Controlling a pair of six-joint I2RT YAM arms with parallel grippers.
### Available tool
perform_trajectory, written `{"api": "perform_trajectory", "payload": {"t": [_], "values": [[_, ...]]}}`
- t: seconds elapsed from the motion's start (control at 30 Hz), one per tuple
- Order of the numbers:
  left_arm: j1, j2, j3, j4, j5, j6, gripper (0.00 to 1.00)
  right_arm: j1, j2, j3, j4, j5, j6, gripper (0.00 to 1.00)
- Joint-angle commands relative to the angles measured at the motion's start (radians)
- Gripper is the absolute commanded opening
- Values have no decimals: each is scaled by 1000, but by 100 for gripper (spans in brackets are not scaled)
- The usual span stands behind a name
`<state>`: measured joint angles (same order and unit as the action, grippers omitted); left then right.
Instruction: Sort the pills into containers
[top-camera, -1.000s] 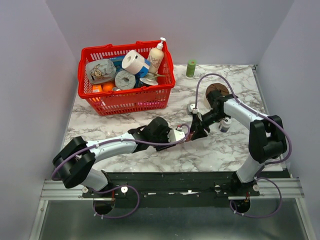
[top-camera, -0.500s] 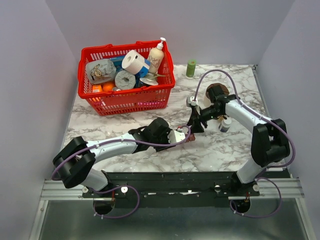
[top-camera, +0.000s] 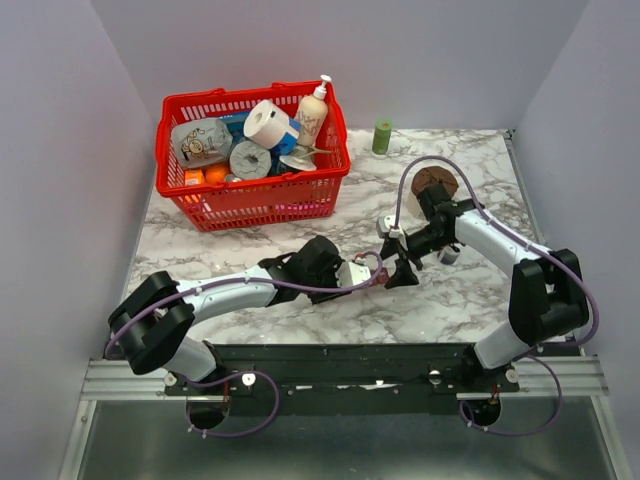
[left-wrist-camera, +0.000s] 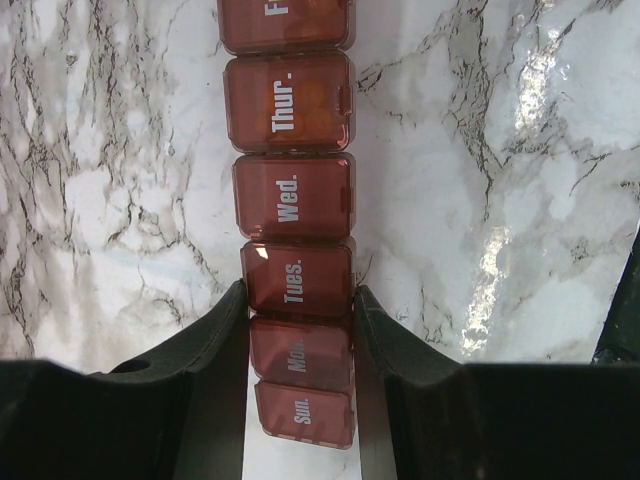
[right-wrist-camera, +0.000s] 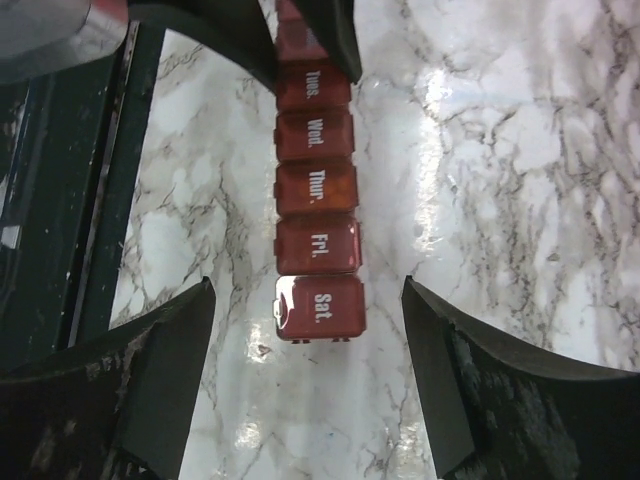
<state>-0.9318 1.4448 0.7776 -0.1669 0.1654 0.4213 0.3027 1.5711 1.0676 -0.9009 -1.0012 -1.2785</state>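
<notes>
overhead, the left gripper and right gripper sit tip to tip mid-table. left wrist: jaws clamp the pill box at its mon-tues cells, held up off the marble. right wrist: jaws spread wide either side of the sat end, untouching.

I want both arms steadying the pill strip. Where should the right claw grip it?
Probably the free Sat. compartment, from above, across the narrow width: the pill strip is held up in the air with both long sides bare there, and the left claw clamps the Mon.-Tues. end.
</notes>
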Motion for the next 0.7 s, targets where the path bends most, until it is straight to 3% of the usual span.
{"api": "perform_trajectory", "payload": {"t": [0.0, 0.2, 0.67], "values": [[-7, 5, 37, -3, 17, -7, 0, 24, -45, -69, 95, 67, 2, 84], [-7, -1, 38, -8, 39, -15, 0, 47, -68, -109, 239, 151, 94, 84], [-7, -11, 31, -22, 54, -3, 0, 46, -85, -97, 292, 182, 154, 72]]}}
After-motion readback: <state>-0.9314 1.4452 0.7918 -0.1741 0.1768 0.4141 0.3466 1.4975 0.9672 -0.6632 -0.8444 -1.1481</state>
